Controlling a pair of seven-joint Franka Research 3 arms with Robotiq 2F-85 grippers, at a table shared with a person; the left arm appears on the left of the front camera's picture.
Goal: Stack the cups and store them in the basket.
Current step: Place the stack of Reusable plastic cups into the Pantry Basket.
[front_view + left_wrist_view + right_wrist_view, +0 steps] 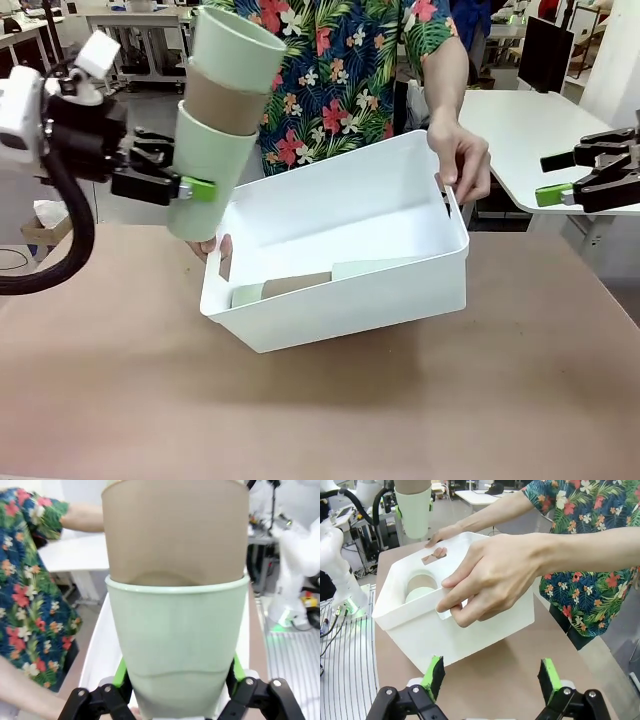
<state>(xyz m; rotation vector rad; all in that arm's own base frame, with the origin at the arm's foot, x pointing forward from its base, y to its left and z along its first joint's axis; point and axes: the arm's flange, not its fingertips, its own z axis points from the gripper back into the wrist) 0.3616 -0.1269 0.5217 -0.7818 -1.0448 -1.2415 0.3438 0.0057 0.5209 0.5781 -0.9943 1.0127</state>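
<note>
Three cups nested together, mint, tan, mint, make up the stack (222, 125) the left gripper (190, 188) is holding in the front view. Its jaws pinch the bottom mint cup and the stack leans with its mouth toward 1 o'clock, hanging by the left end of the basket (400, 290). The person tips the basket toward the robot, one hand (462, 160) on the rim at 2 o'clock and fingers (212, 245) at the handle slot at 9 o'clock. More cups (300, 283) lie on their sides inside, at least a mint one and a tan one, low against the near wall. The right gripper (560, 178) sits off at 3 o'clock over the table (320, 410), jaws spread, nothing in them.

Left wrist view: the bottom mint cup (177, 645) sits squeezed between the green pads (121, 672), with the tan cup (175, 530) sticking out of it toward 12 o'clock. The white basket wall (100, 645) shows behind at 9 o'clock.

Right wrist view: the right gripper (490, 677) has its jaws wide apart at 6 o'clock. The person's hand (495, 580) grips the basket (420, 635) at its handle slot, the lying cups (419, 586) show mouth-on inside, and the held stack (413, 510) hangs at 11 o'clock.
</note>
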